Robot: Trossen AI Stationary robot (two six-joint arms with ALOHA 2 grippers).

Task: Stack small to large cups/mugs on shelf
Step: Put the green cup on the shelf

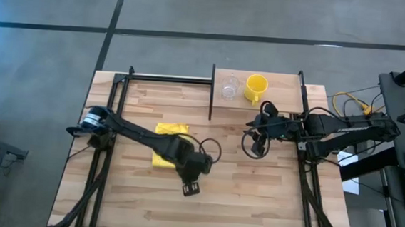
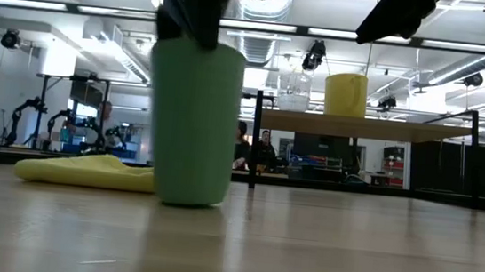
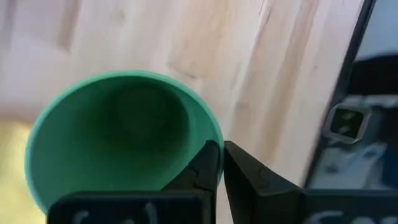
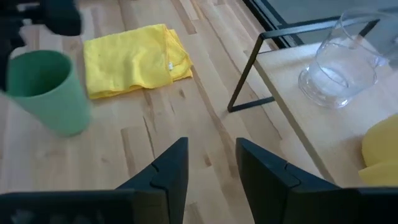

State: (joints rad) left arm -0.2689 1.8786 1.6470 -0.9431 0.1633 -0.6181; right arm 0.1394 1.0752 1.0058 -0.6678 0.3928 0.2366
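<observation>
Fingers of my left gripper (image 3: 222, 163) pinch the rim of the green cup (image 3: 118, 143), one inside the wall and one outside, closed tight on it. The cup stands upright on the wooden tabletop (image 1: 254, 196), toward its middle, as the low view shows with its base (image 2: 187, 198) down on the boards. Just beside it, on the side toward my left arm's base, lies a folded yellow cloth (image 1: 166, 143).

My right gripper (image 4: 211, 163) hangs over the tabletop in front of the shelf, its two fingers apart with bare wood showing between them; it holds nothing. From that wrist I see the green cup (image 4: 51, 90) and the cloth (image 4: 134, 59) across the table.

The shelf (image 1: 286, 98) sits at the far right part of the table, a raised light-wood board with black posts. On it stand the clear glass cup (image 1: 229, 87) and, just beside it, the yellow mug (image 1: 256, 87).
</observation>
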